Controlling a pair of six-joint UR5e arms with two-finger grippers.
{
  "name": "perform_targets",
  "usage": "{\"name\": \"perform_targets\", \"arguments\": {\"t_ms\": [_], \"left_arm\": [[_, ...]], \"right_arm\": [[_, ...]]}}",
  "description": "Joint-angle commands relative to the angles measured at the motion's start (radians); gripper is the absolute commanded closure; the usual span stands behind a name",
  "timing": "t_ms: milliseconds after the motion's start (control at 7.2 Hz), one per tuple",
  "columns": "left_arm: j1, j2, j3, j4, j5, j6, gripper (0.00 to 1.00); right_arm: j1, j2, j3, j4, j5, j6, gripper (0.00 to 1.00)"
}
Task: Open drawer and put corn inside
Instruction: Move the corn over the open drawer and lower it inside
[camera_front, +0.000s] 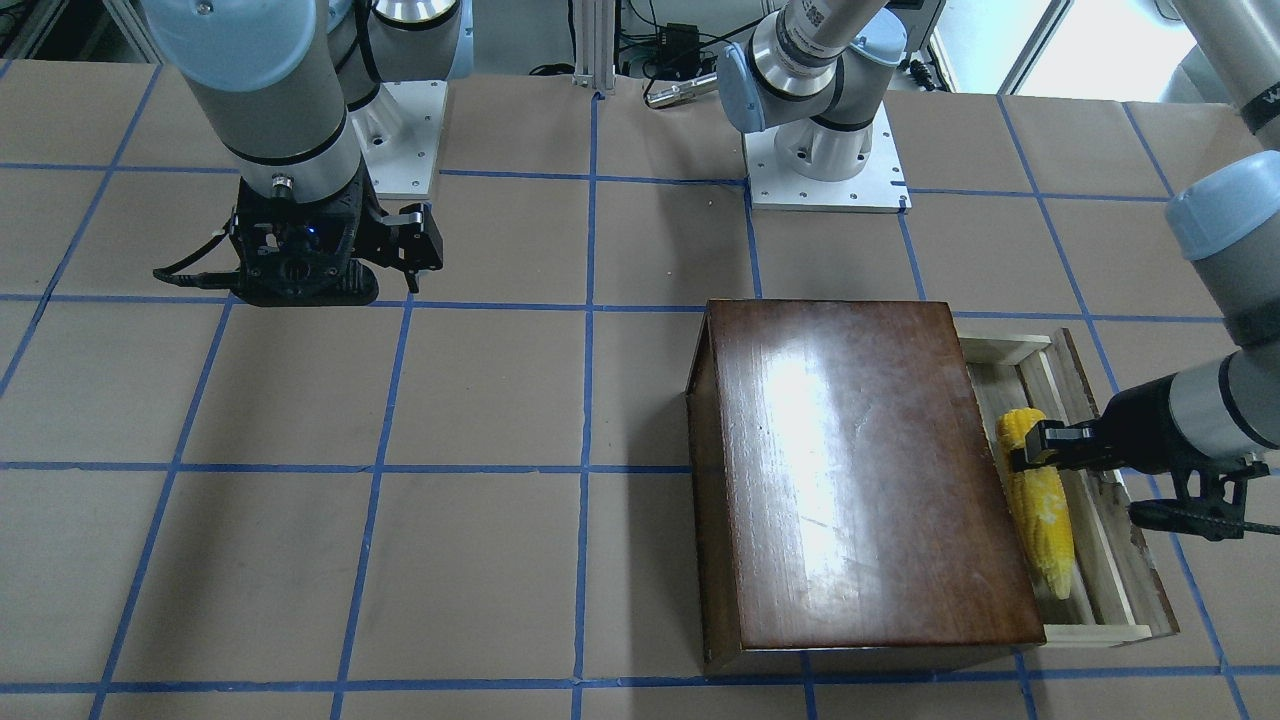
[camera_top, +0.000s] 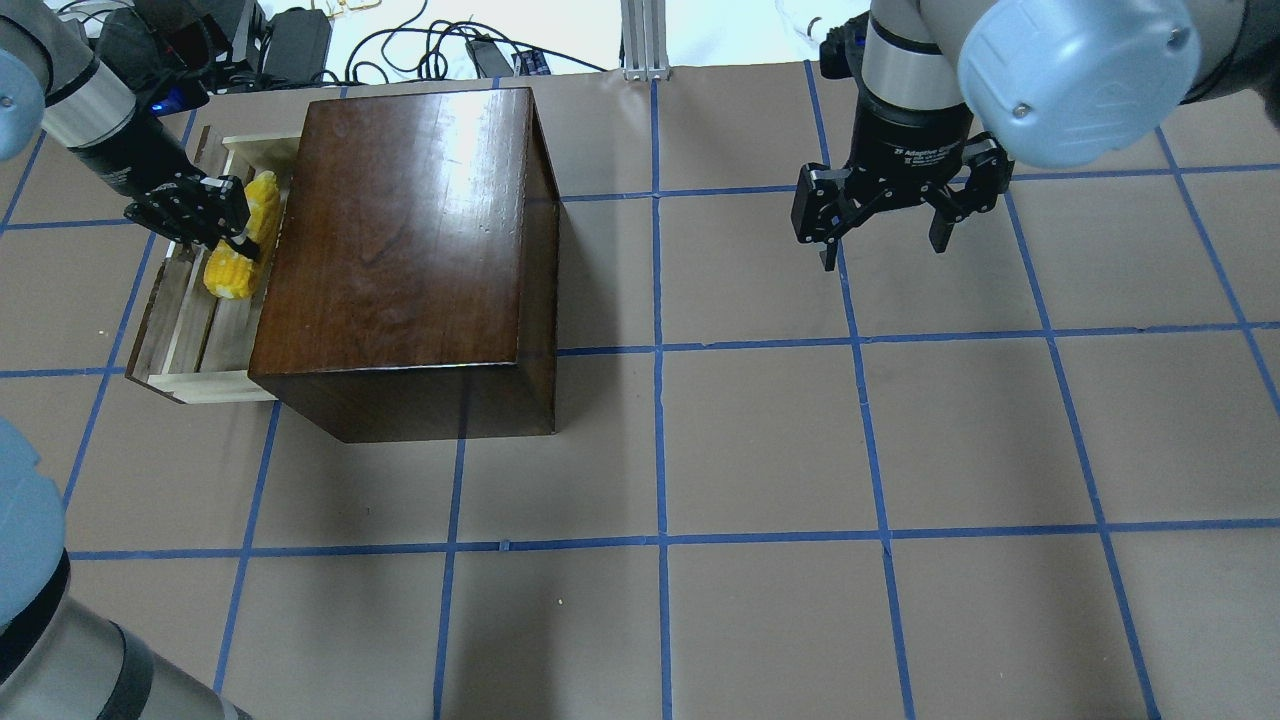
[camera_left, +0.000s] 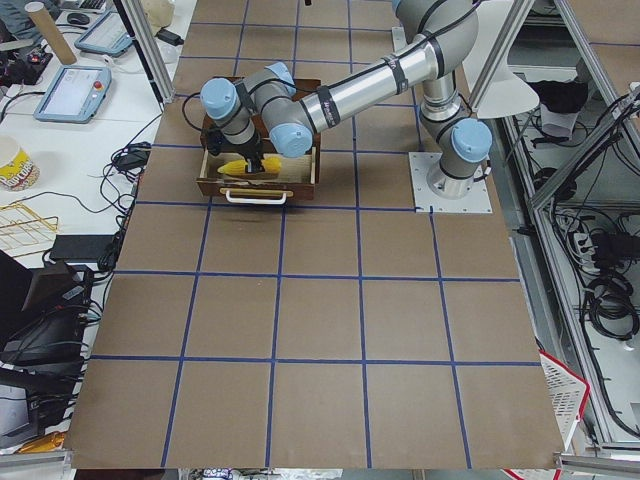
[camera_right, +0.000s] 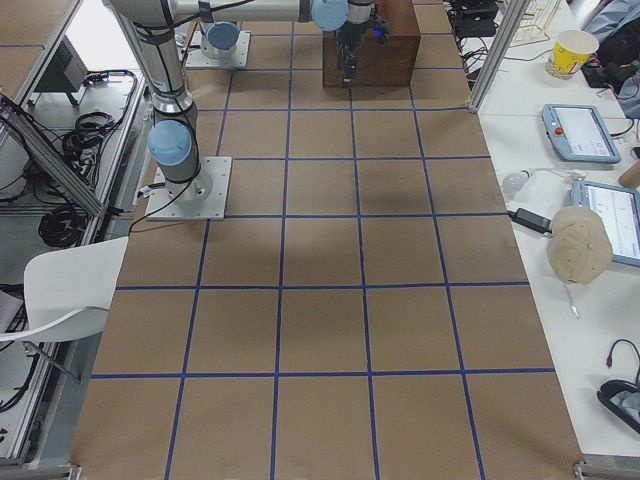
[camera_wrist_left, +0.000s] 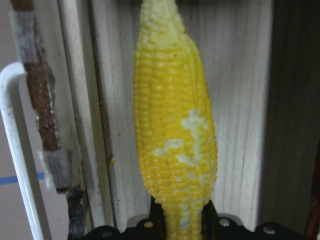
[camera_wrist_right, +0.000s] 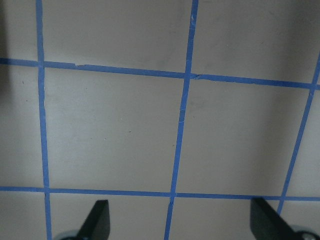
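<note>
The drawer (camera_front: 1096, 632) is pulled out from the side of the glossy dark brown box (camera_front: 860, 470), its pale wood tray (camera_top: 185, 345) showing. The yellow corn (camera_front: 1040, 515) lies lengthwise in the tray, close over its floor. My left gripper (camera_front: 1030, 455) reaches in over the drawer front and is shut on the corn's thick end; the left wrist view shows the cob (camera_wrist_left: 175, 150) pinched between the fingertips (camera_wrist_left: 207, 220). My right gripper (camera_top: 883, 240) hangs open over bare table far from the box, holding nothing, as the right wrist view (camera_wrist_right: 181, 222) confirms.
The drawer's white handle (camera_wrist_left: 15, 150) sticks out from its scuffed front panel (camera_front: 1130, 540). Brown table paper with a blue tape grid (camera_top: 660, 350) surrounds the box. The robot bases (camera_front: 825, 165) stand at the table's far side. Cables and gear (camera_top: 290, 40) lie beyond the edge.
</note>
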Motion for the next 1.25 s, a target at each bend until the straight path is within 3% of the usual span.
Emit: {"name": "perform_targets", "arguments": {"t_ms": [0, 556, 1111], "left_arm": [[0.0, -0.01, -0.002, 0.0, -0.004, 0.004, 0.72], [0.0, -0.02, 0.003, -0.001, -0.008, -0.002, 0.03], [-0.012, 0.026, 0.018, -0.011, -0.001, -0.002, 0.0]], "right_arm": [[0.0, 0.0, 0.0, 0.0, 0.0, 0.0, 0.0], [0.0, 0.0, 0.0, 0.0, 0.0, 0.0, 0.0], [0.0, 0.0, 0.0, 0.0, 0.0, 0.0, 0.0]]}}
